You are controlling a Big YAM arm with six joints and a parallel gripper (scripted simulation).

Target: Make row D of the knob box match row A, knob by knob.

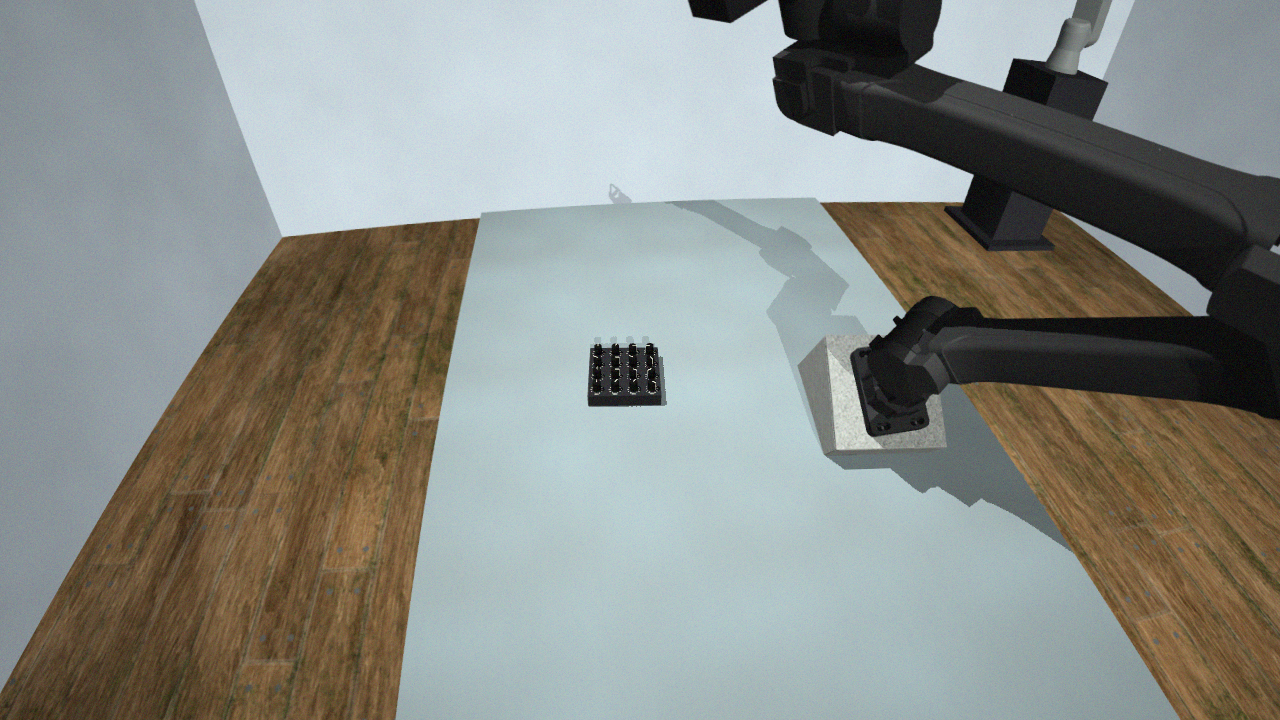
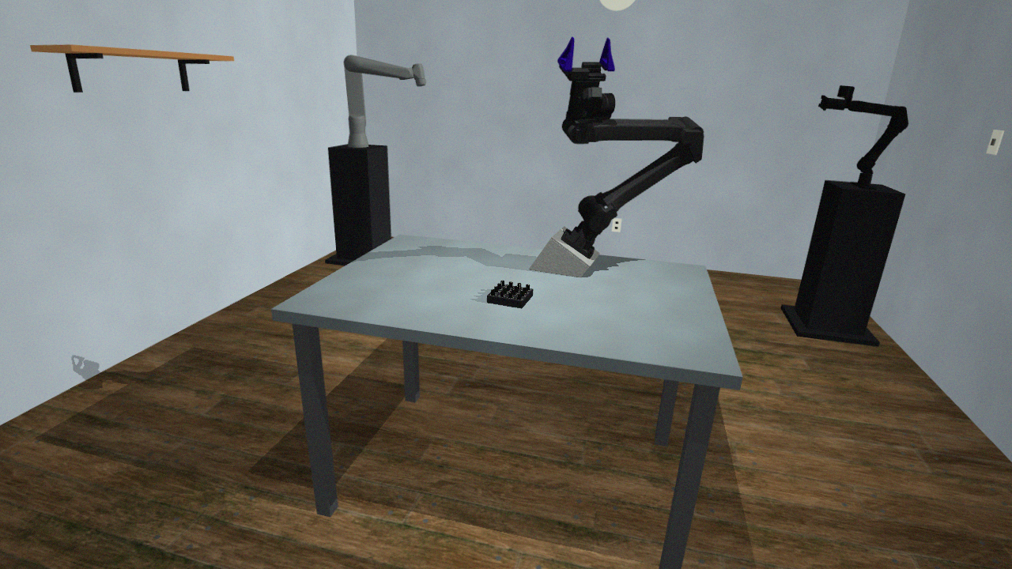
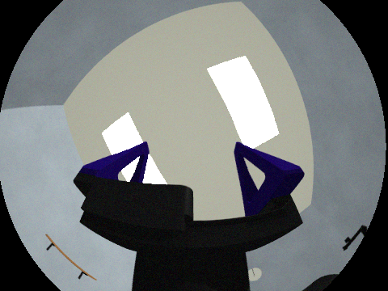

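Observation:
The black knob box point(image 1: 624, 401) point(image 2: 505, 303) stands on the light table point(image 1: 554, 555) point(image 2: 396, 304), with its knobs upright in a four by four grid. The knobs' white lines and the printed names are too small to read, and I cannot tell which side has the socket. The box is not in the wrist view. My gripper point(image 2: 589, 54) point(image 3: 191, 146) is open and empty, with its blue fingers pointing up, high above the table. In the top view the fingers are out of the picture.
A pale wedge-shaped block point(image 1: 819, 394) point(image 2: 562, 260) under the arm's base stands right of the box in the top view and behind it in the exterior view. Two other arms stand on black pedestals point(image 2: 359, 197) point(image 2: 849, 254) beyond the table. A wall shelf point(image 2: 134, 53) hangs at the left.

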